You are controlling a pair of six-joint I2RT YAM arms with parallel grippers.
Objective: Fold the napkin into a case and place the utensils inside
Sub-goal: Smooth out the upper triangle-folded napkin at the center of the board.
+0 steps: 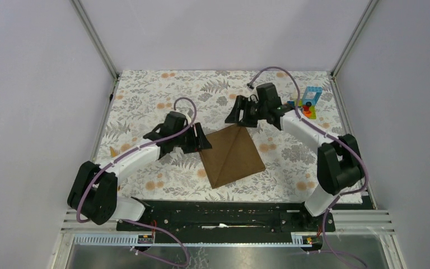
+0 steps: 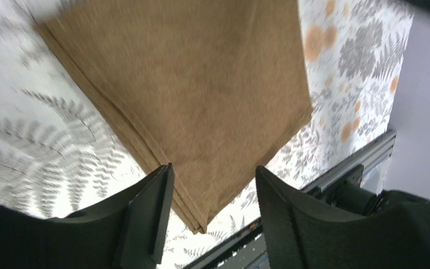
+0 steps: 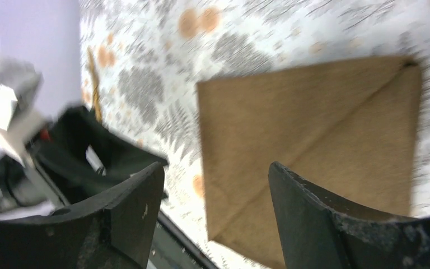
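Black fingers of your left claw (image 2: 213, 168) fill the bottom of its wrist view, spread apart and pinching nothing. A layered corner of the napkin (image 2: 201, 84) lies flat on the table between them. Your right claw (image 3: 215, 165) is spread as well and holds nothing. It hangs over the napkin's far corner and looks down on the whole brown shape.

The napkin sits mid-table (image 1: 162, 101) between your arms as a diamond, with one fold line running from the far point to the near point. Stacked hems along its left edge tell you it is already doubled. Each claw stands at a corner, probably because corners are where a fold can be lifted or pressed flat.

A thin yellow-orange piece (image 3: 93, 84), likely one of the utensils, lies well left of the cloth beyond your left arm, clear of the folding. I judge the case nearly formed and the utensils not yet inside. The toy blocks (image 1: 309, 103) at the far right play no part.
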